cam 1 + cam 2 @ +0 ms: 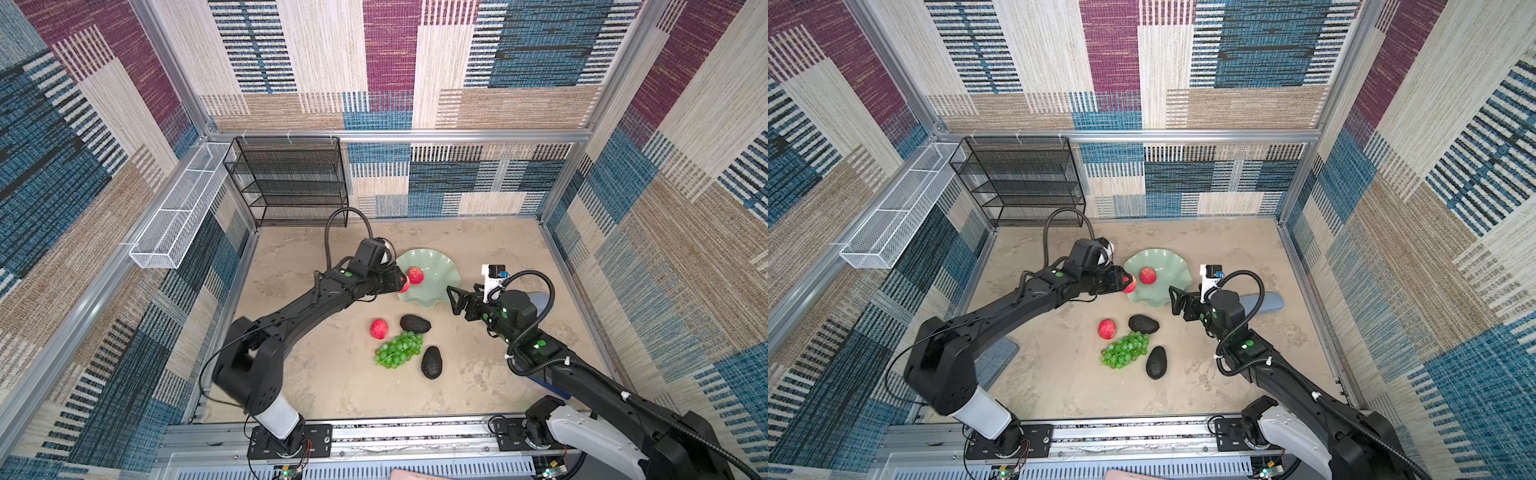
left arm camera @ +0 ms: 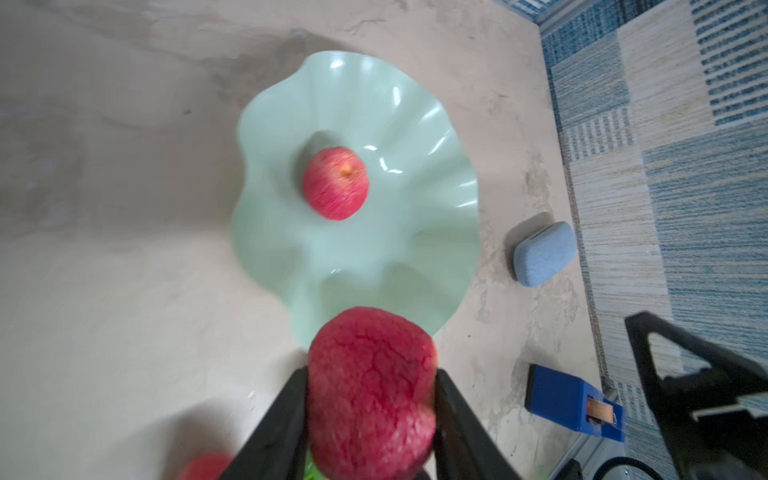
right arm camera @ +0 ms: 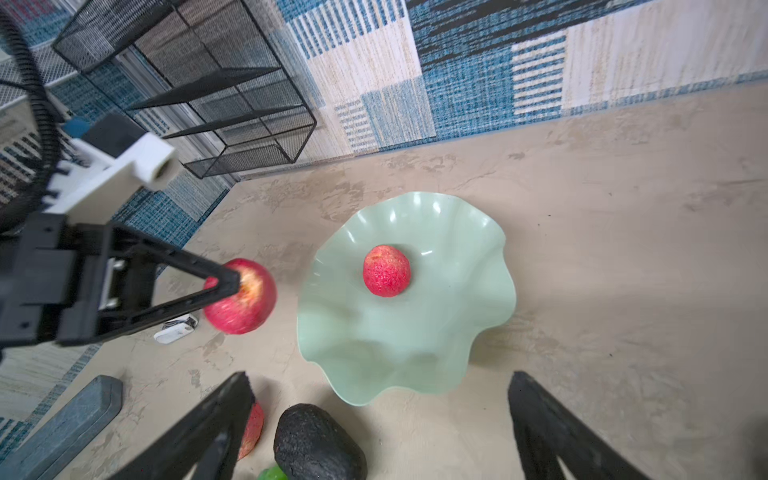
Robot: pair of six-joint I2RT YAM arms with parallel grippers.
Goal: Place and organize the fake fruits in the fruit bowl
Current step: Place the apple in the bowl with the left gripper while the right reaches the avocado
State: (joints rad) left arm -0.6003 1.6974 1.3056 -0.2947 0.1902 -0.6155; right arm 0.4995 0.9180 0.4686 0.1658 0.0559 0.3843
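The left jaws clench a red apple at the fruit bowl's rim; a second apple lies inside. The right jaws gape empty beside the bowl. A third apple, grapes and two avocados rest on the worktop.

At the back of your table stands a black mesh shelf rack, and a white wire basket hangs on the left wall. In your left wrist view, a grey-blue oblong case lies near the wall, with a blue tape dispenser nearby.
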